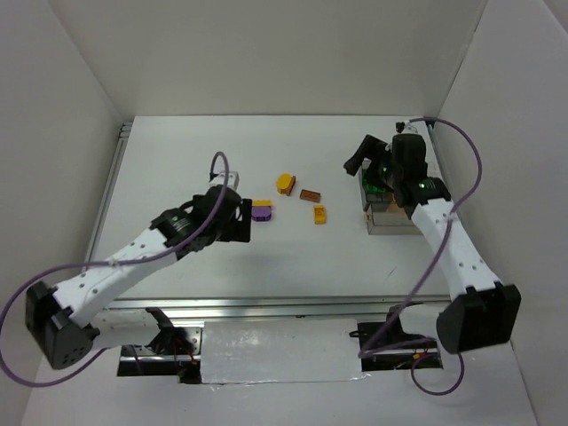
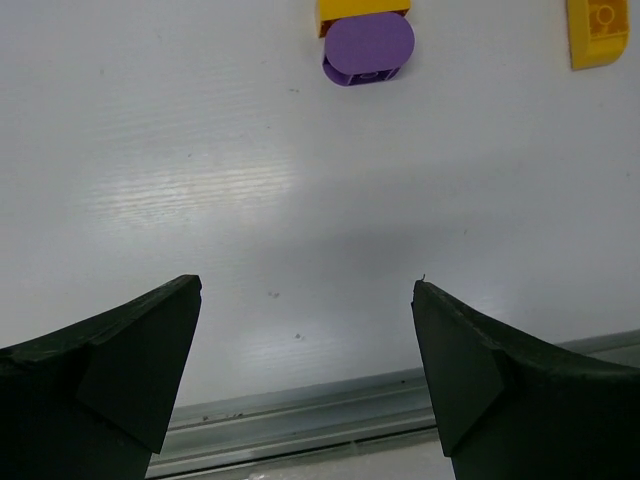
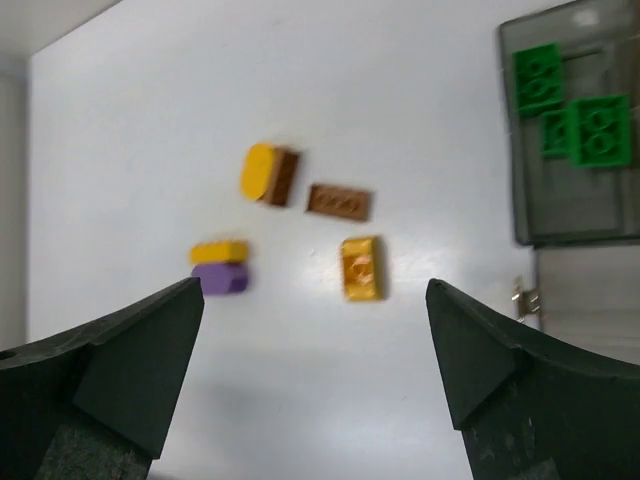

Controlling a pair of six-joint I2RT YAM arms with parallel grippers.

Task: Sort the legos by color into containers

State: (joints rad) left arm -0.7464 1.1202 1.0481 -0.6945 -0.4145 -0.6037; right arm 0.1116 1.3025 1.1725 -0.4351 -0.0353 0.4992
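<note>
Legos: loose bricks lie grouped mid-table, at 9 o'clock from the containers in the top view.
Purple lego (image 2: pixel 368 48): rounded, touching a yellow lego (image 2: pixel 362 12) at its 12 o'clock in the left wrist view.
Brown lego (image 3: pixel 338 201): a flat plate between a yellow-and-brown rounded piece (image 3: pixel 268 174) at its 10 o'clock and a yellow-orange lego (image 3: pixel 361 268) at its 5 o'clock.
Green legos (image 3: pixel 590 130): inside the smoky grey compartment (image 3: pixel 565 205).
Containers (image 1: pixel 383 222): on the table (image 1: pixel 177 160), toward its 3 o'clock side, partly under the right arm.
Left gripper (image 2: pixel 307 285): fingers spread wide with nothing between them; the purple brick sits apart at its 12 o'clock in the left wrist view.
Right gripper (image 3: pixel 312 295): fingers spread wide and empty above the table; the grey compartment is at its 2 o'clock in the right wrist view.
</note>
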